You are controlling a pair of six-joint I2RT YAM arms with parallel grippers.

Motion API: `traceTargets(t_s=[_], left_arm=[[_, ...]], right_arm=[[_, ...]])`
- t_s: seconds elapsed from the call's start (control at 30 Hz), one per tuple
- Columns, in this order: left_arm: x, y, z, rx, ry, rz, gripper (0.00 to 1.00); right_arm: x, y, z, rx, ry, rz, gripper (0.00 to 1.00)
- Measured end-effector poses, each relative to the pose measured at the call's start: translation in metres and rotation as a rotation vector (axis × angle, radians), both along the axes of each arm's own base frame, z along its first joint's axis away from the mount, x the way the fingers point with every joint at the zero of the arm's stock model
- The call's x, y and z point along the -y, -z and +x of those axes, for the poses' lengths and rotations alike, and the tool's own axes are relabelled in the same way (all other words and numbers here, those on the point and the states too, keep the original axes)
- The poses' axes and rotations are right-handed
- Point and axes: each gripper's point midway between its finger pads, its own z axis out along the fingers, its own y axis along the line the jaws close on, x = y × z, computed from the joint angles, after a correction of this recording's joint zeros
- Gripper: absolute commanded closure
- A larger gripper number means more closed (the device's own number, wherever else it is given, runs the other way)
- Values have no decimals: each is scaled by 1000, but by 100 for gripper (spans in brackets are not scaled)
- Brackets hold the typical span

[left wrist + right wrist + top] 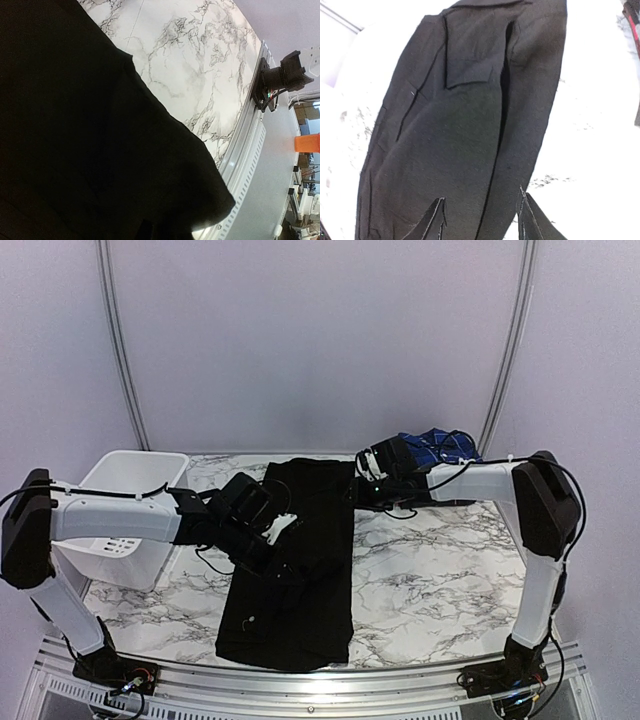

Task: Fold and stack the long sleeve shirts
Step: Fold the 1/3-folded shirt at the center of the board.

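Lying lengthwise on marble table (440, 570), black shirt (300, 570) seems folded narrow.

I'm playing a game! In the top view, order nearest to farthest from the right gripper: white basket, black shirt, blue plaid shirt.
1. black shirt, under the right gripper
2. blue plaid shirt, close by, back right
3. white basket, far left

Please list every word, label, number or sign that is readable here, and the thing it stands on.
None can be read. No writing shows on the black shirt, blue plaid shirt, white basket or marble table. The orange object in the left wrist view is too small to tell.
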Motion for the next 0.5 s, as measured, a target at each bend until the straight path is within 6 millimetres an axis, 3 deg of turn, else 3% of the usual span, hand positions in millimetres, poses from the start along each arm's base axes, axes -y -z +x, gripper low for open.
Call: traceTargets(t_s=[0.07,0.2,0.37,0.5], left_arm=[[2,0,-4,6,15,-1,65],[3,2,-10,6,27,3,43],[-8,7,-17,6,21,21,38],[-17,0,-9,54,-45,36,39]], right_arm=[[1,5,-2,-9,-7,-16,56],[1,11,-8,-19,-30,-48,54],[3,27,-34,-48,-68,-91,52],[6,32,-63,-70,-101,-114,51]])
